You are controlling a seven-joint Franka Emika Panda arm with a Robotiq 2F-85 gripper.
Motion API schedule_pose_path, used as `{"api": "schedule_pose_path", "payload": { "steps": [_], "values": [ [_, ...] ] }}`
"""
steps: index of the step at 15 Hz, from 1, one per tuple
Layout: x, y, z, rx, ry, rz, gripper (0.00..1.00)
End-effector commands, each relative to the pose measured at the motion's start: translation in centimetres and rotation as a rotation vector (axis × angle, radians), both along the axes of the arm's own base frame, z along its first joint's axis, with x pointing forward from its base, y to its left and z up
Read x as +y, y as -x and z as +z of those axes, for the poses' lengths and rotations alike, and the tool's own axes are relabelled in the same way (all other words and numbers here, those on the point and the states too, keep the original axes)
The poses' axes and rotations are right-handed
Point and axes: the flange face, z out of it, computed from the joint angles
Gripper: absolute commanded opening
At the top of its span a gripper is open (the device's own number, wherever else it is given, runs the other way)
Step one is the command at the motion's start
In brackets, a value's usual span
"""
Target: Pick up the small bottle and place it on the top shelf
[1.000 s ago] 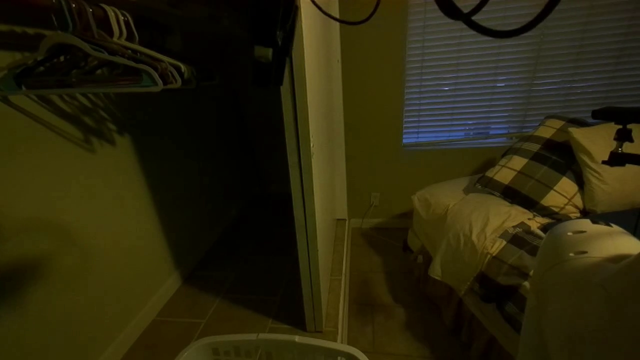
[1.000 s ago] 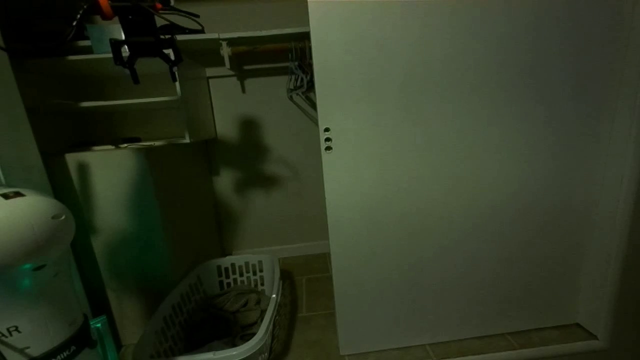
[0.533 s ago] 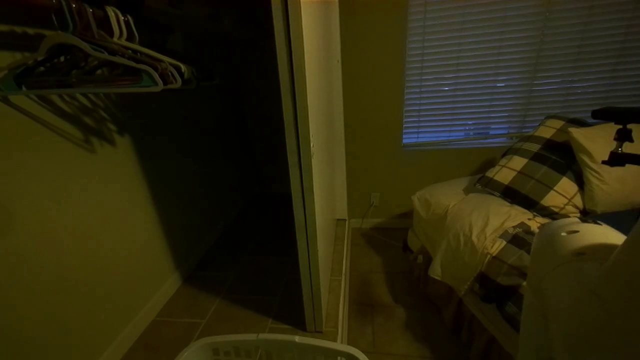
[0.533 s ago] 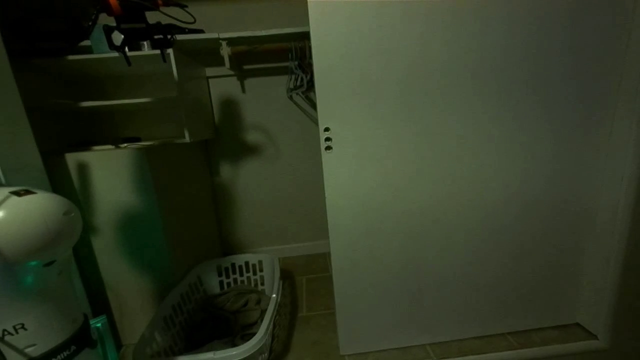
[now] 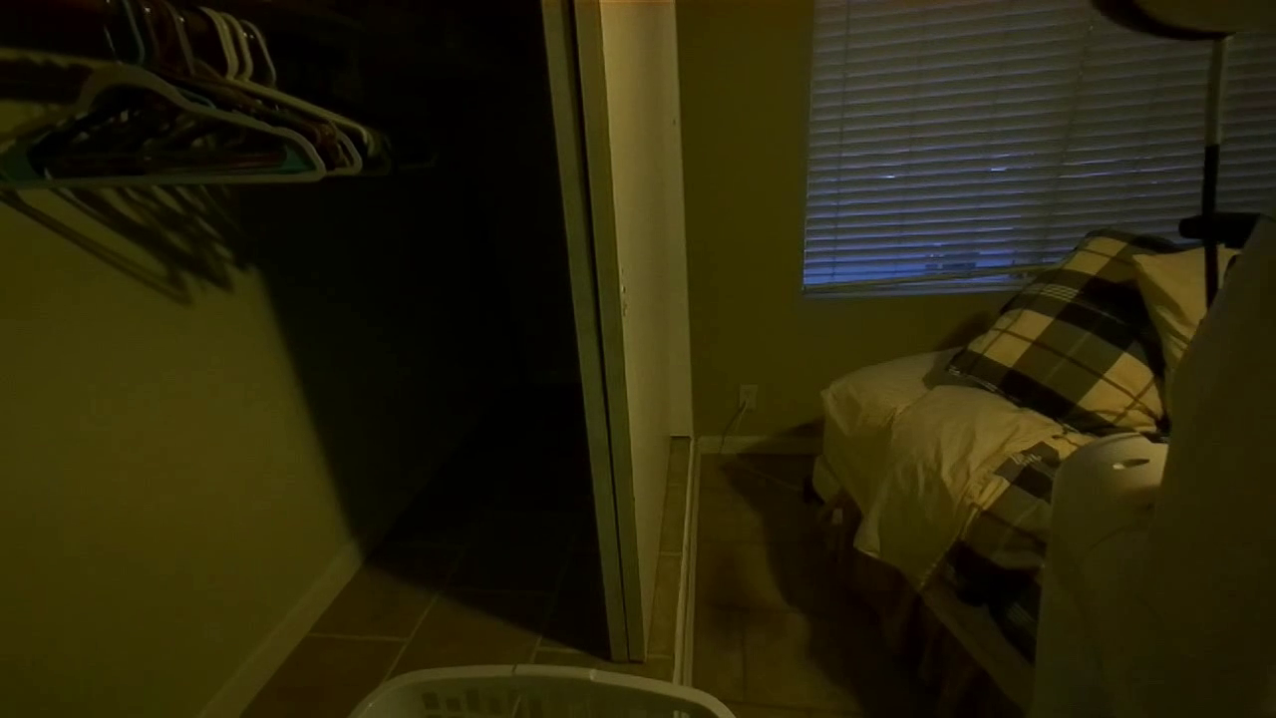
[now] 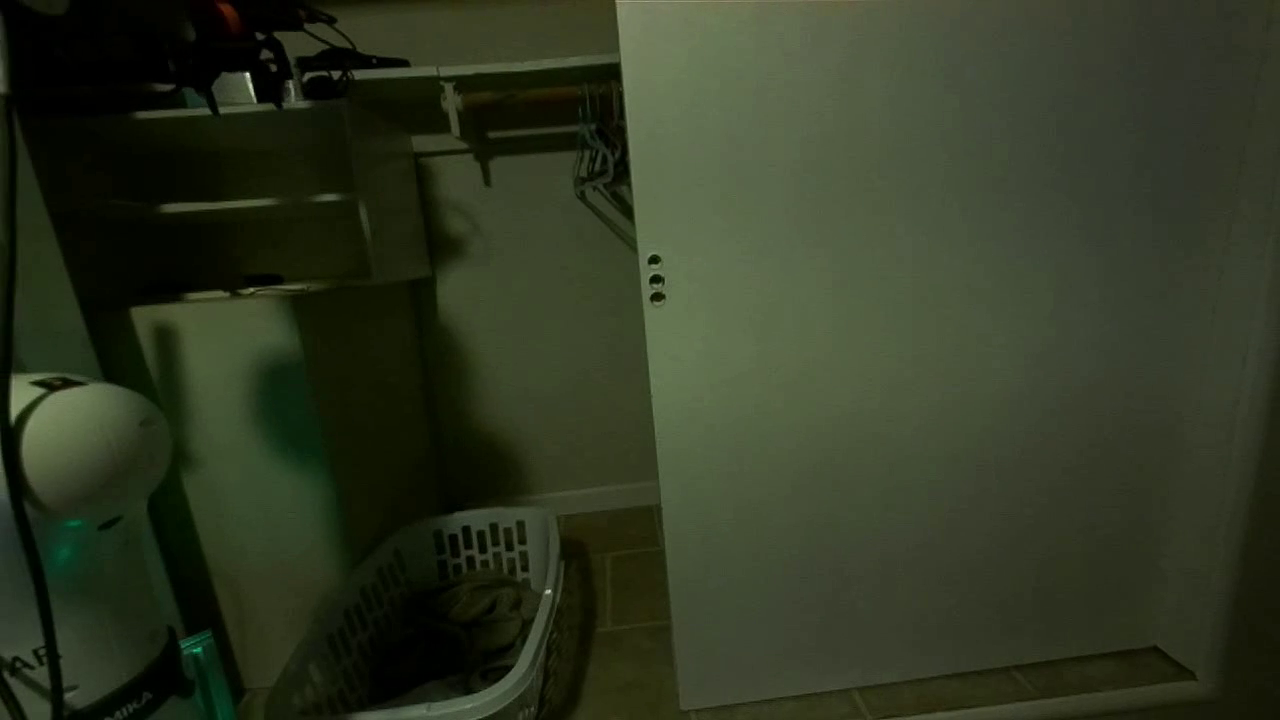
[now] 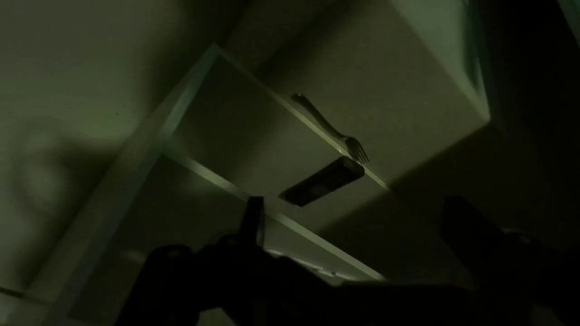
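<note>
My gripper [image 7: 355,199] stands open in the wrist view, its two dark fingers far apart with nothing gripped. Behind and beyond them is the shelf unit [image 7: 113,190]. A fork [image 7: 321,120] lies along a shelf edge, and a dark remote-like object [image 7: 321,181] is close to its tines. In an exterior view the gripper [image 6: 244,106] is at the upper left, in front of the unit's top shelf [image 6: 165,114]. A pale box [image 6: 236,88] shows between the fingers. Beside them stands a small pale object [image 6: 292,90]; whether it is the small bottle, I cannot tell.
A white laundry basket [image 6: 550,590] with clothes stands on the floor below. Hangers [image 6: 600,165] hang from a rod beside the unit. A white sliding door [image 6: 900,350] covers the closet's other side. A bed with a plaid pillow [image 5: 1077,329] stands near the window.
My gripper has moved up and to the left in an exterior view, and its fingers have stayed apart. The white arm links have swung with it. The shelf items look unmoved.
</note>
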Motion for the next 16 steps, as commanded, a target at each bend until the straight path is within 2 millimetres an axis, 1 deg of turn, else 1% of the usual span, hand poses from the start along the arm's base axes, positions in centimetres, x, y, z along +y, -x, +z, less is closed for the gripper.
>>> {"api": "schedule_pose_path", "payload": {
  "steps": [1,2,4,6,13,16],
  "values": [
    [1.1,0.2,0.4,-0.009,-0.009,0.043,1.00],
    [1.9,0.3,0.7,-0.014,-0.018,0.076,1.00],
    [2.5,-0.1,1.1,-0.015,-0.029,0.101,1.00],
    [2.4,-0.4,1.2,-0.016,-0.030,0.108,1.00],
    [2.4,-0.4,1.4,-0.018,-0.030,0.112,1.00],
    [2.9,-0.9,3.0,-0.069,-0.056,0.090,1.00]
  ]
}}
